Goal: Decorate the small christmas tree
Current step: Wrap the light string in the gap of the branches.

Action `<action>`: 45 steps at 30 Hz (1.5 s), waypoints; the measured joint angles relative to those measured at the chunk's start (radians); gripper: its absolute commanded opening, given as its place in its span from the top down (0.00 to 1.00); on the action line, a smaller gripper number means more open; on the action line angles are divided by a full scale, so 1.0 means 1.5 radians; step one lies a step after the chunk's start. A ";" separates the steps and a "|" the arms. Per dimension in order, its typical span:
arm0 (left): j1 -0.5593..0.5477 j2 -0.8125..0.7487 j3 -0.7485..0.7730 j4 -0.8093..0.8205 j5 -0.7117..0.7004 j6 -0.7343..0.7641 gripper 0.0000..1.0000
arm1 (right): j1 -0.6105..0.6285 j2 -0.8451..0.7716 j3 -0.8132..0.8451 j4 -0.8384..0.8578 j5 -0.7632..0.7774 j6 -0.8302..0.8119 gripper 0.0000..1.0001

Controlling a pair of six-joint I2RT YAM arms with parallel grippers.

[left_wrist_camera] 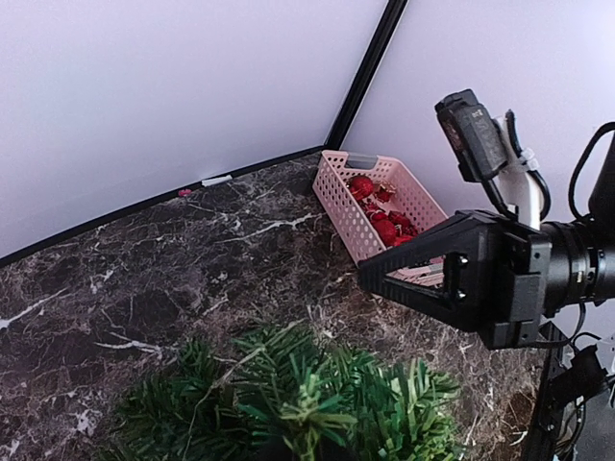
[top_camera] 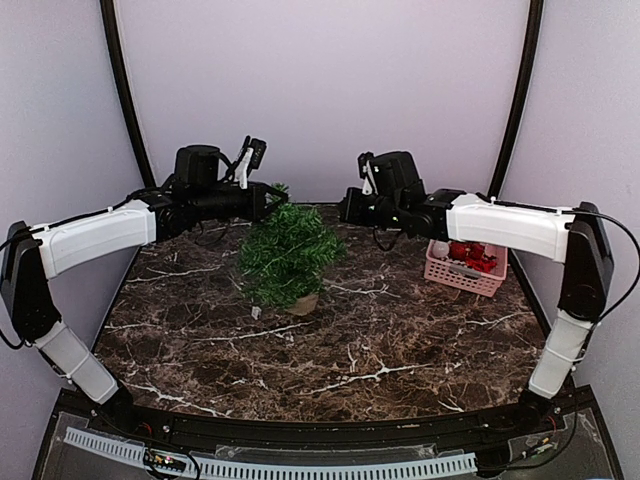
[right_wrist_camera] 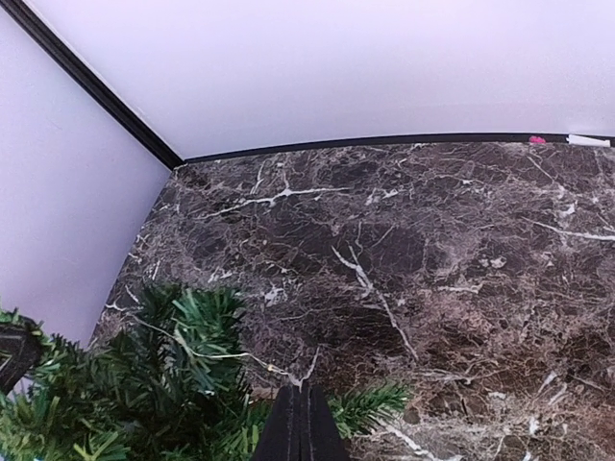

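Nearest, the dark marble tabletop (top_camera: 350, 370) carries the small christmas tree (top_camera: 290, 255), upright, a little left of centre. The left gripper (top_camera: 277, 201) meets the treetop, jaws pressed together; I cannot tell whether a sprig is caught. The right gripper (left_wrist_camera: 367, 277) hangs near the treetop's other side, jaws closed on nothing. At the far right sits a pink basket (top_camera: 465, 272) of red ornaments (left_wrist_camera: 363, 185).

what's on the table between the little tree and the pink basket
Nothing: bare marble tabletop between the small christmas tree and pink basket, seen in top view.
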 measured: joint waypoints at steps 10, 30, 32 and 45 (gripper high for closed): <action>0.000 0.000 0.000 0.004 0.000 0.012 1.00 | -0.017 0.080 0.045 -0.013 0.004 -0.010 1.00; 0.000 0.000 -0.001 0.005 -0.009 0.013 1.00 | -0.019 -0.048 -0.093 -0.031 -0.064 -0.001 1.00; 0.000 0.000 -0.001 0.005 -0.010 0.012 1.00 | -0.019 -0.046 -0.098 -0.015 -0.072 0.004 1.00; 0.000 0.000 -0.001 0.005 -0.010 0.014 1.00 | 0.010 0.016 -0.111 0.021 -0.124 0.013 1.00</action>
